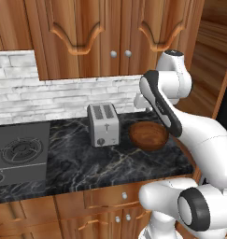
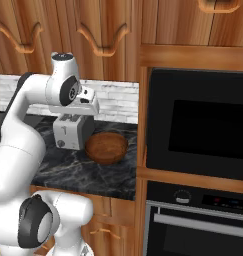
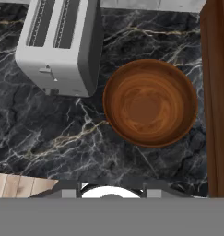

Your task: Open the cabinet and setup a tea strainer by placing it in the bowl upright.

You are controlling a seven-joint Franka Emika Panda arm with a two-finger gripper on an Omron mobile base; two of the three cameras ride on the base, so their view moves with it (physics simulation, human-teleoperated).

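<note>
- Left base view: your cabinet sat shut at 12 o'clock, both doors closed with the two round knobs side by side at the seam. Below it, the bowl rested on the dark marble counter, just to the 3 o'clock side of the silver toaster, close but not touching. The stove was off at 9 o'clock. Your arm came up from 5 o'clock and bent over the bowl, so the hand was hidden behind the forearm.
- Right base view: the gripper hung down in front of the toaster, with the bowl at its 4 o'clock on the counter. The built-in oven filled the 3 o'clock side. Honestly I couldn't tell whether the fingers were released or clenched from here.
- Hand view: you were looking straight down at the bowl, empty inside, with the toaster at its 10 o'clock and a wooden side panel at 3 o'clock. Nothing sat between the fingers.
- I couldn't make out the tea strainer anywhere.
</note>
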